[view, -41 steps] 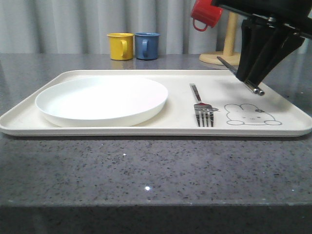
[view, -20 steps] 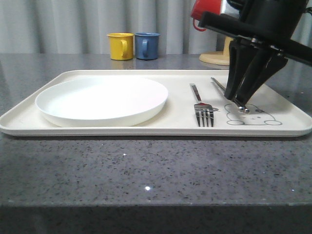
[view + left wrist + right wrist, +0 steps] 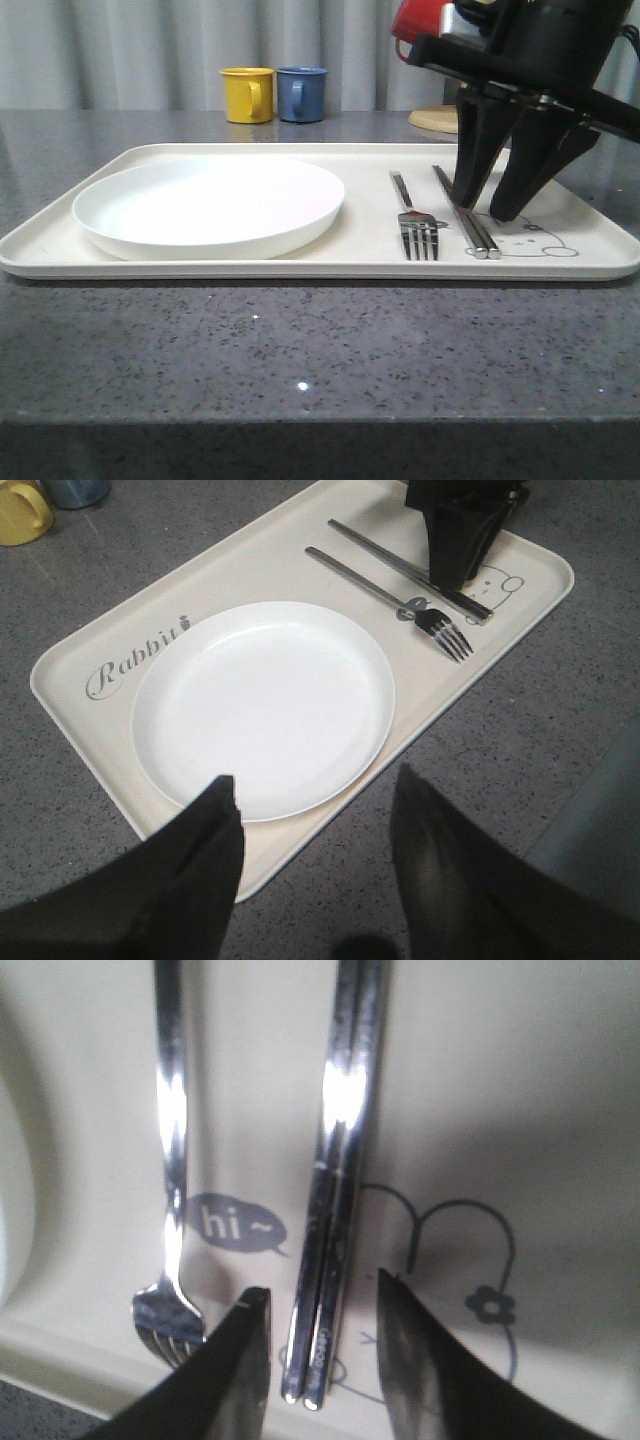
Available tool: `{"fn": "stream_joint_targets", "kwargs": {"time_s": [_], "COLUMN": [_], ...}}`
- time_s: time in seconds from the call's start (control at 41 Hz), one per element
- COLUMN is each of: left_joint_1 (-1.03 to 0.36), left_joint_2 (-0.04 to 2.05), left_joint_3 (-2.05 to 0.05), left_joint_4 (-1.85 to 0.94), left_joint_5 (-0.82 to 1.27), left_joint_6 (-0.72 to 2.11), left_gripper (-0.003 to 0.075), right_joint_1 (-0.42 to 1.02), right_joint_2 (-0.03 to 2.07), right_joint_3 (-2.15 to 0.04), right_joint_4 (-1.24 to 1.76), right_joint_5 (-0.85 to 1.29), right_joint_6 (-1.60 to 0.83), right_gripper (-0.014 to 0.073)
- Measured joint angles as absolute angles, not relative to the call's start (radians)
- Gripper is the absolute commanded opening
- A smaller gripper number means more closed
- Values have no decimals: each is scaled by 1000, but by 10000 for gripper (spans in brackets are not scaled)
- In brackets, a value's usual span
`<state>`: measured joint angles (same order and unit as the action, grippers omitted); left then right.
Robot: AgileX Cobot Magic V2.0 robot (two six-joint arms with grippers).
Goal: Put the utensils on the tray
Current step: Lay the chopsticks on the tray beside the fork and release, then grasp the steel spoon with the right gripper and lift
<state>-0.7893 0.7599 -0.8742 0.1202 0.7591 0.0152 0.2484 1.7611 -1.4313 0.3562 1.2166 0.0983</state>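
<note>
The cream tray (image 3: 300, 268) holds a silver fork (image 3: 415, 225) and, just right of it, a pair of chopsticks (image 3: 468, 222) lying flat over the rabbit drawing. My right gripper (image 3: 482, 205) stands open low over the chopsticks, one finger on each side and both clear of them. In the right wrist view the chopsticks (image 3: 335, 1180) run between the spread fingers of the right gripper (image 3: 320, 1290), with the fork (image 3: 170, 1160) beside them. My left gripper (image 3: 318, 780) hangs open and empty above the tray's (image 3: 90, 650) near edge, by the plate (image 3: 265, 705).
A round white plate (image 3: 210, 205) fills the tray's left half. A yellow mug (image 3: 247, 94) and a blue mug (image 3: 301, 93) stand behind the tray. A red mug (image 3: 420, 25) hangs on a wooden stand (image 3: 440, 118) at the back right.
My right gripper came down and leftward with the chopsticks, laid them on the tray beside the fork, and opened, letting them go.
</note>
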Motion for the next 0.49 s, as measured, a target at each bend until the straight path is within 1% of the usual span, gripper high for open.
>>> {"fn": "stream_joint_targets", "kwargs": {"time_s": [0.098,0.293,0.366,0.488], "left_joint_1": [-789,-789,-789,-789], "left_joint_2": [760,760,760,760], "left_joint_3": [-874,-874,-874,-874], "left_joint_4": [120,120,120,120], "left_joint_5": [759,759,759,759], "left_joint_6": [15,15,15,15], "left_gripper": [335,335,335,335], "right_joint_1": [248,236,198,81], "right_joint_2": [1704,1557,1528,1523], "right_joint_3": [-1431,-1431,-1431,-1431], "right_joint_4": [303,102,62,38], "right_joint_5": [1217,1227,1231,1233], "right_joint_6": [53,35,32,31], "right_gripper": [309,309,309,309]}}
